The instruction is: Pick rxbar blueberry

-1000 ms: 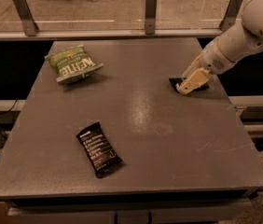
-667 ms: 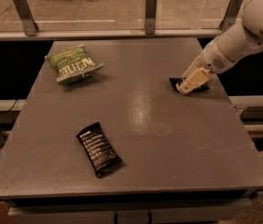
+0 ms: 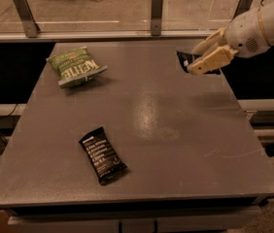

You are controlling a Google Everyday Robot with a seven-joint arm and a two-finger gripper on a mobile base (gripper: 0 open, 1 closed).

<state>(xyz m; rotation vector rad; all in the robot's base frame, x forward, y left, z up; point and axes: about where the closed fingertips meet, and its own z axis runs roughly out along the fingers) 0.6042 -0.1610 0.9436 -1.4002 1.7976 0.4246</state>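
My gripper (image 3: 201, 56) is at the table's far right, raised above the grey tabletop (image 3: 176, 149). It is shut on the rxbar blueberry (image 3: 184, 60), a small dark navy wrapper. The wrapper's left end sticks out from between the tan fingers (image 3: 210, 61), and its right end shows below the near one. The bar hangs clear of the table surface. The white arm reaches in from the upper right corner.
A larger black bar wrapper (image 3: 103, 155) with white text lies near the front left of the table. A green Kettle chip bag (image 3: 76, 67) lies at the back left. A railing with metal posts (image 3: 157, 12) runs behind the table.
The gripper has risen from the tabletop, taking the rxbar blueberry up with it. The black bar and the chip bag have not moved.
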